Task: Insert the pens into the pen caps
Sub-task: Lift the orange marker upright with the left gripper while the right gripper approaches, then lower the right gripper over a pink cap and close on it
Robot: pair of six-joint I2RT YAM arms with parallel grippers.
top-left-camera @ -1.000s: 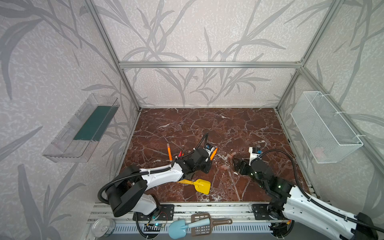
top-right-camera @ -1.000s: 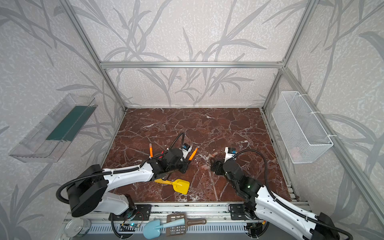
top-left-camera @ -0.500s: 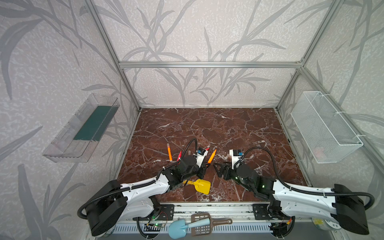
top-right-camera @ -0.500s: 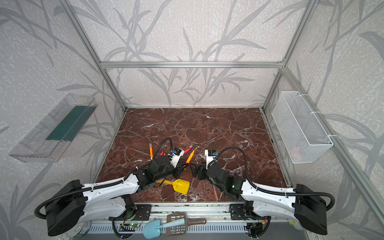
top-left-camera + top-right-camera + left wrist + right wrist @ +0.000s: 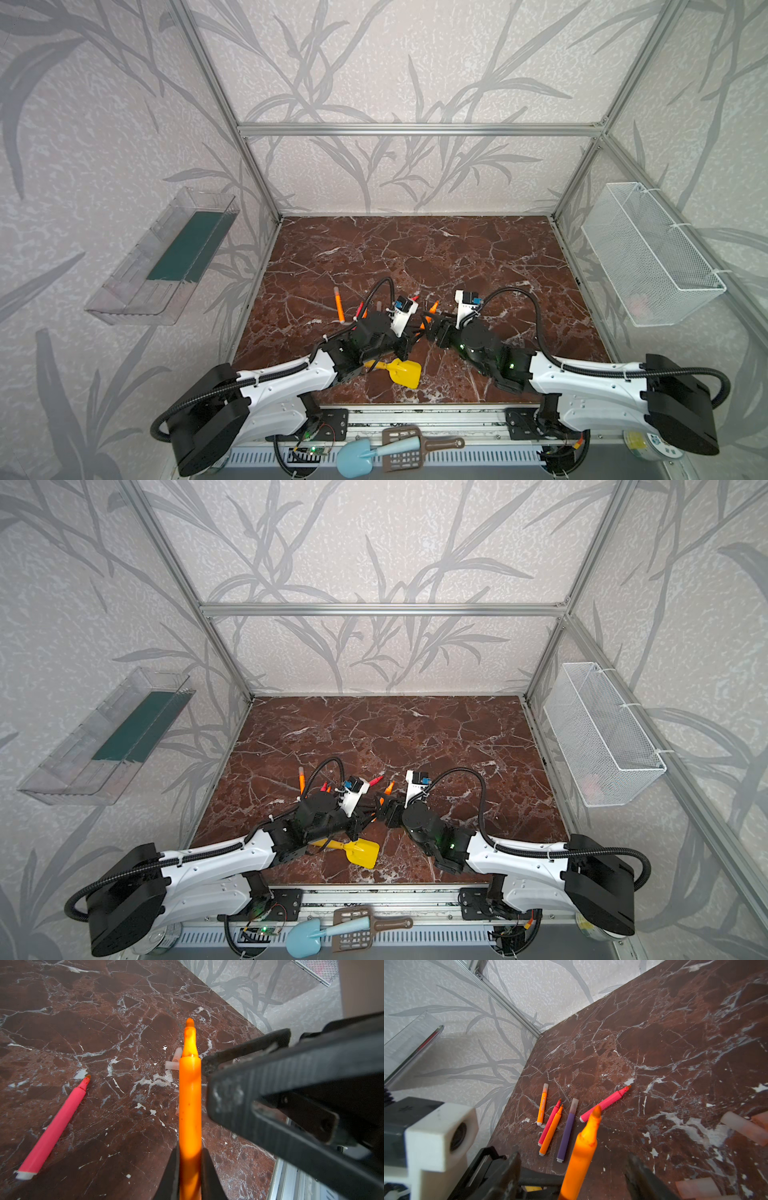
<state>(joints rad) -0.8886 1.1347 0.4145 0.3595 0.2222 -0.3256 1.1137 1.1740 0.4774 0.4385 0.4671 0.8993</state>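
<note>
The right gripper (image 5: 573, 1160) had swung in, jaws apart astride the orange pen (image 5: 190, 1095) clamped in the left gripper (image 5: 190, 1154), pen caps (image 5: 172, 1065) lying loose on the table (image 5: 83, 1022) below; closing off-centre might lever the pen askew.

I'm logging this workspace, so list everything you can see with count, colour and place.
held pen: one, orange, raised above the table.
loose pens: five, two orange, two red-pink, one purple, lying mostly left of centre; two look capped.
pen caps: at least three loose, translucent pale pink, on the table near the held pen.
yellow shovel: one, yellow, table's front.
blue shovel: one, light blue, front rail.
brown sieve: one, brown, front rail.
clear tray: one, clear with green liner, left wall.
wire basket: one, white, right wall.
left gripper: shut on the held pen.
right gripper: open, beside the held pen, not gripping it.
</note>
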